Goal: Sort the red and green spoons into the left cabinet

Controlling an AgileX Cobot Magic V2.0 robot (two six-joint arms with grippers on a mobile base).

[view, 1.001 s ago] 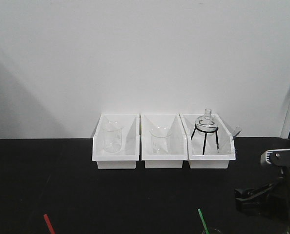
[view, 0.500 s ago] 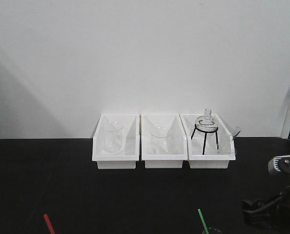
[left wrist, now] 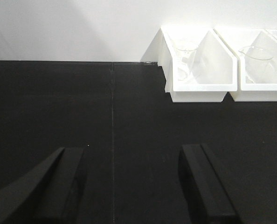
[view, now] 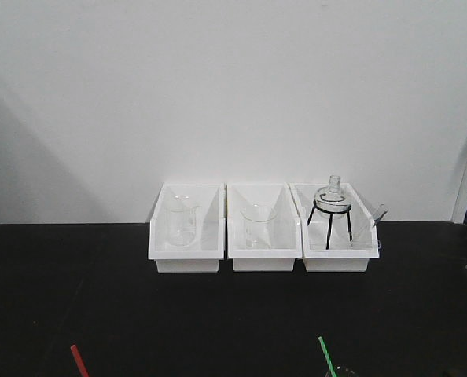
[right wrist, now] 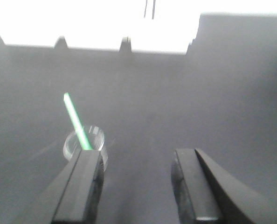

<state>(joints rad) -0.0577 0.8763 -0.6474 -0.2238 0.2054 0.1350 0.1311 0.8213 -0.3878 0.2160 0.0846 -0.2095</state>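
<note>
Both tools are released and grasp nothing; the left tool (left wrist: 131, 156) hangs with its fingers wide apart over bare bench (view: 100, 298), and the right tool (right wrist: 137, 158) is spread less wide. The green spoon (right wrist: 77, 122) stands tilted in a small clear glass (right wrist: 85, 142) near the front edge of the bench, just ahead of the right tool's left finger and off the line between the fingers; the red spoon (view: 78, 359) shows only as a handle tip at the front edge, toward the left corner, and I see it in neither wrist view. The cabinet is in none of my views; three white bins (view: 263, 259) of glassware sit along the back edge.

My worry is the glass; if I push the right tool forward as it stands, that left finger is likely to clip the rim and tip glass and spoon together. The handle is thin and slanted, so a closing pinch could slide off it, or lift the glass with it; the right wrist picture is blurred, which makes lining up harder. I am reaching for the green spoon, which is in sight in the right wrist view.
</note>
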